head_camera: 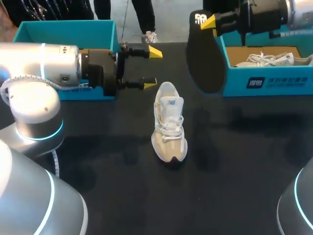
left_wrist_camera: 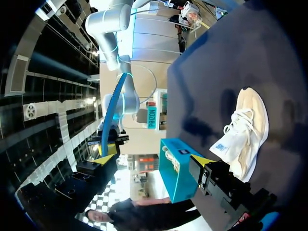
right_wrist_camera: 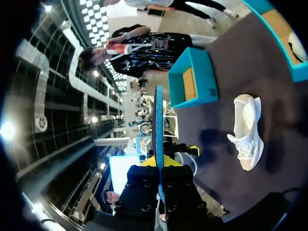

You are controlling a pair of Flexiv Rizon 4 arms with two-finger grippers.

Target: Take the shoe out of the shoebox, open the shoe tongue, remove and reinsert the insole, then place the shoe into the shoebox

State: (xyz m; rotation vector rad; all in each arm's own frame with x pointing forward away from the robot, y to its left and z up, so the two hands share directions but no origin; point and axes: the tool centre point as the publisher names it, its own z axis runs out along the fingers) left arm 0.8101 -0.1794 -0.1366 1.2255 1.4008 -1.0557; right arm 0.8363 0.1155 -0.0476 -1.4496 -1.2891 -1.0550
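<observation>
Right end effector point(head_camera: 211, 24) is pinching the flat black insole point(head_camera: 205, 63) aloft, left end effector point(head_camera: 152, 67) is sitting spread beside the white lace-up sneaker point(head_camera: 168, 125).

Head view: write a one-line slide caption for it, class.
Right jaws grip the insole above the table; left jaws stand open near the shoe.

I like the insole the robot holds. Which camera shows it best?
Head view: the insole hangs broadside from the right end effector. The right wrist view catches only its thin edge; the left wrist view, a distant narrow strip.
</observation>
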